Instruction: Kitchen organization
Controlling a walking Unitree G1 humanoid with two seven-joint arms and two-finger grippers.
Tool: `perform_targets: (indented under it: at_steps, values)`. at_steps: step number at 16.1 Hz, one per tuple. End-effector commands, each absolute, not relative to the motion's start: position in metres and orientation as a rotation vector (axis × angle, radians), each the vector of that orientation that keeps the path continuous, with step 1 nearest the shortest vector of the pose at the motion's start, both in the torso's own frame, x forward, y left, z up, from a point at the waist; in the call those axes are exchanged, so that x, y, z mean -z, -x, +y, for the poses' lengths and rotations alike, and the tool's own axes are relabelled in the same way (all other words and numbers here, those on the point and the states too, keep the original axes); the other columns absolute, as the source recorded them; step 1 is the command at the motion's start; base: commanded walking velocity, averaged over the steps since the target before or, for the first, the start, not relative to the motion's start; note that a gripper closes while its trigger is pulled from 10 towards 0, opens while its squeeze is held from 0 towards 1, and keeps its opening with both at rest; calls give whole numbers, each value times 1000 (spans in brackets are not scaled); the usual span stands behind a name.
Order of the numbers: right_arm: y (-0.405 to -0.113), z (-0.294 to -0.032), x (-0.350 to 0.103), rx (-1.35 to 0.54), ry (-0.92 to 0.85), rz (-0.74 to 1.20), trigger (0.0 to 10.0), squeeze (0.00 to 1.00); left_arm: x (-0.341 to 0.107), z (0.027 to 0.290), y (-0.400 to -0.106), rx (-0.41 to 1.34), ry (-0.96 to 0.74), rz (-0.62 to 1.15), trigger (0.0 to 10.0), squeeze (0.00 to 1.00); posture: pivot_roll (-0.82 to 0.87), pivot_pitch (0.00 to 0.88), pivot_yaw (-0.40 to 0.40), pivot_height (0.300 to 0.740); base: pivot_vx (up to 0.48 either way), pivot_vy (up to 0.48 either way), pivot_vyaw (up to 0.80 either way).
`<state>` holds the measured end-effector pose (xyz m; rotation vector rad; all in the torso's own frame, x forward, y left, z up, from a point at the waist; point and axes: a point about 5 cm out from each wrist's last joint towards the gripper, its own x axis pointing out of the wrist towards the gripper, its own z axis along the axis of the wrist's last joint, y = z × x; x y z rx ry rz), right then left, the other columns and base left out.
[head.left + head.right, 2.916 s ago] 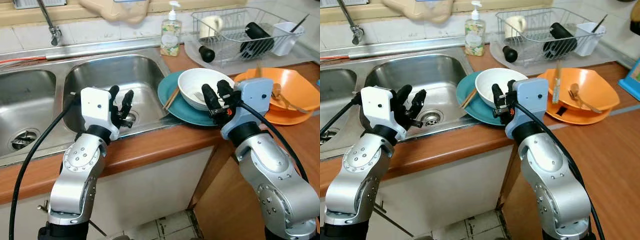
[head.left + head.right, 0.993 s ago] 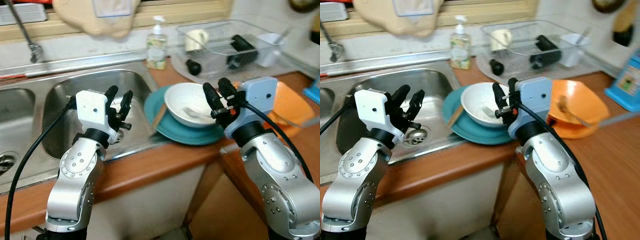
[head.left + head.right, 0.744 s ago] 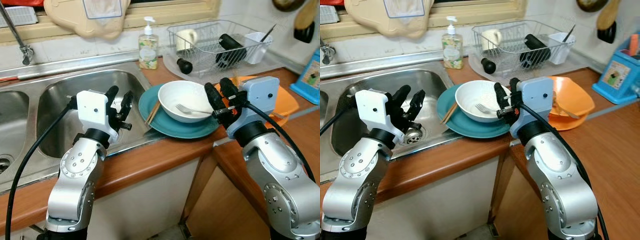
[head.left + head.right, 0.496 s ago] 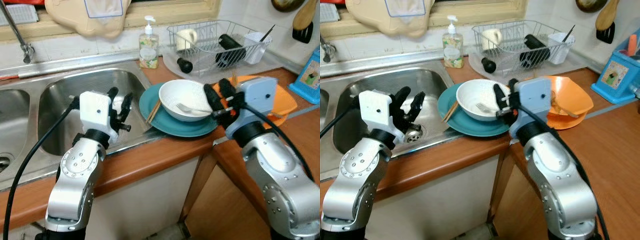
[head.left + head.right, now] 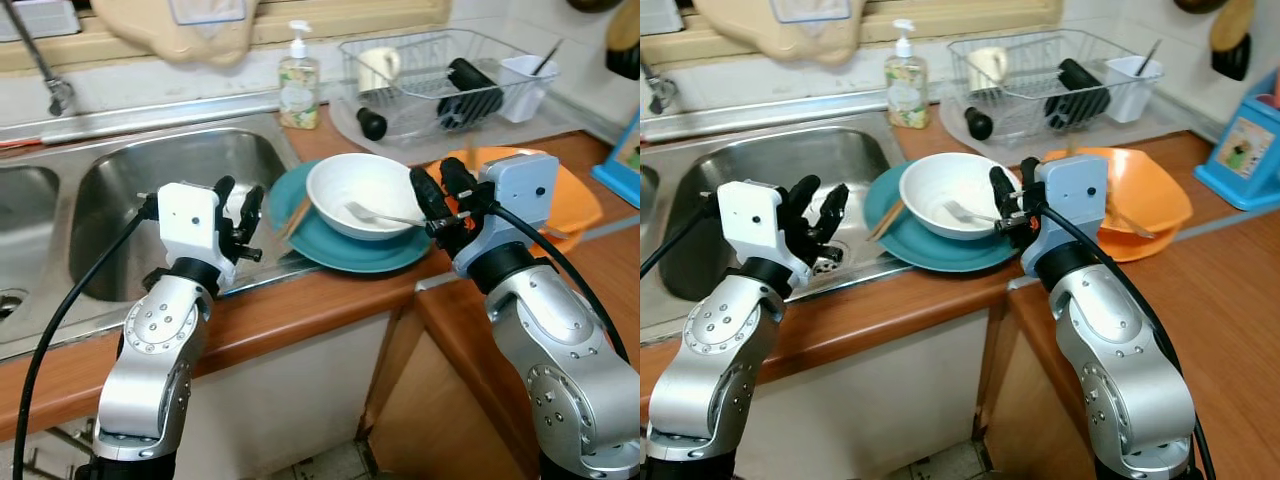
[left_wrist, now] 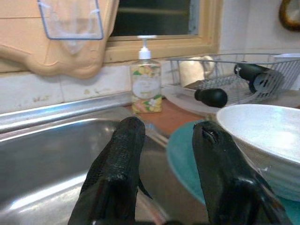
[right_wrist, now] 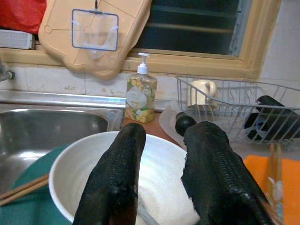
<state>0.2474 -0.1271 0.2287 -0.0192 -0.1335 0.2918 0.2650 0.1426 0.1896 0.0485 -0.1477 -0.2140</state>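
Observation:
A white bowl with a fork in it sits on a teal plate on the wooden counter, just right of the sink. Wooden chopsticks lie across the plate's left rim. My right gripper is open at the bowl's right rim, with nothing between its fingers. Its wrist view looks over the bowl. My left gripper hovers open and empty over the right edge of the steel sink, left of the plate.
An orange bowl holding utensils stands right of the white bowl, behind my right wrist. At the back are a wire dish rack with a mug and dark items, a soap bottle, a tap and a blue box.
The whole picture has shifted with the camera. Both grippers keep the same open pose beside the sink and the bowl, and the dishes have not moved.

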Motion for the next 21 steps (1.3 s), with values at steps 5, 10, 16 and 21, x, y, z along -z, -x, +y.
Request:
perform_targets:
  at_steps: [5,10,16,21]
  values:
    - [-253,-144,-234,-294,-33,-143,10000,1000,-191,142,-269,303,-52,-138,10000,0,-122,0,27,740,0,0,0]
    - [-247,-167,-236,-468,-25,-113,10000,1000,-194,149,-267,450,-84,-141,10000,0,-123,0,26,740,0,0,0]
    - [-231,-155,-225,-607,9,-44,10000,1000,-189,162,-257,591,-83,-92,10000,0,-117,0,41,740,0,0,0]
    - [-237,-155,-210,-527,-49,27,10000,0,-186,160,-251,655,-80,-61,10000,1000,-94,0,38,740,0,0,0]
